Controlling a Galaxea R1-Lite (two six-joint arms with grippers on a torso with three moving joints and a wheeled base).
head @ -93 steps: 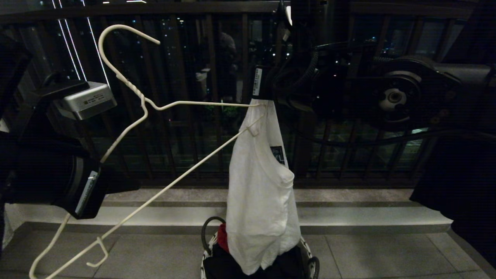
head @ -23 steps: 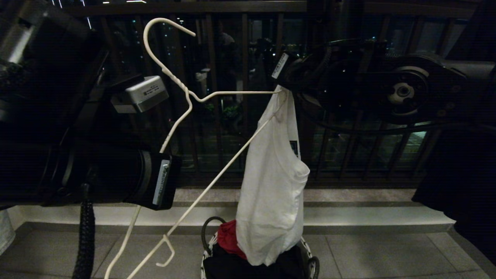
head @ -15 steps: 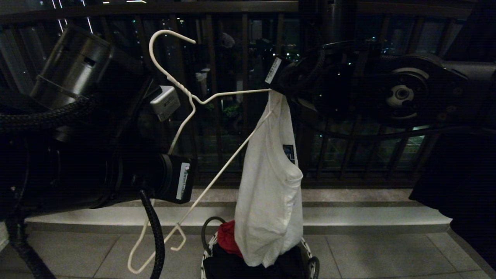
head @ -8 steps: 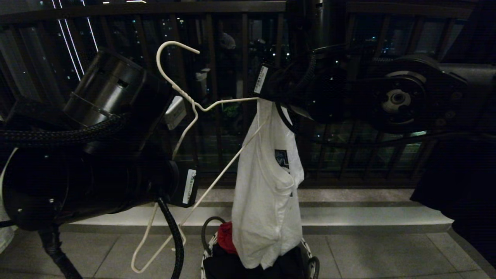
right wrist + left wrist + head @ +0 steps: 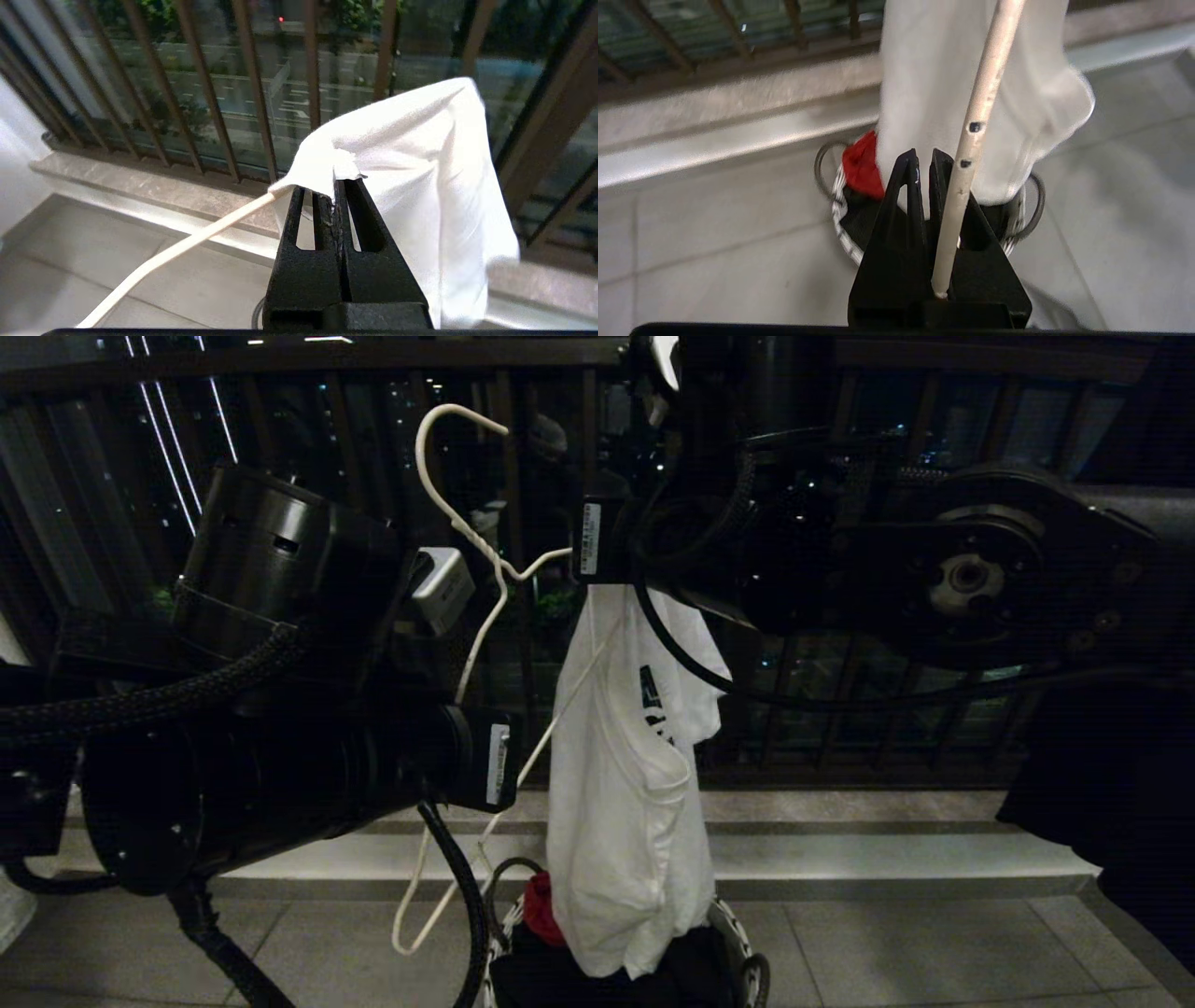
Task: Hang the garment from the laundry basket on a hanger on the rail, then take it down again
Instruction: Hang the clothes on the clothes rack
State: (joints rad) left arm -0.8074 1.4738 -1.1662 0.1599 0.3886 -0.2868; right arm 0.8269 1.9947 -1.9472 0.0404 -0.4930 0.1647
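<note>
The left wrist view alone shows how the left gripper [image 5: 923, 156] holds the hanger [image 5: 966, 163]: its two black wedge-shaped fingers stand nearly together, and the thin cream wire, chipped with small dark spots, runs through the base of the jaws beside one finger, clamped there. Past the fingertips that view looks down on the laundry basket [image 5: 843, 224], a small round basket with a black-and-white patterned rim and dark loop handles, holding a red cloth [image 5: 861, 165] and dark fabric.

The right wrist view alone shows the right gripper [image 5: 337, 186] closed on a fold of the T-shirt [image 5: 411, 154]: soft white cotton pinched between ribbed black fingers, with the hanger's wire [image 5: 187, 247] entering the cloth just beside them.

Only the head view gives the whole arrangement. The left gripper [image 5: 499, 765] grips the hanger [image 5: 485, 616] low on one arm, its open hook and twisted neck pointing up. The right gripper [image 5: 593, 541] holds the other end with the T-shirt [image 5: 625, 803], which hangs limp and bunched, a dark printed logo [image 5: 653, 709] showing, its hem reaching into the basket [image 5: 733, 933] on the tiled floor. Behind stands a dark vertical-barred balcony railing [image 5: 345, 429].
</note>
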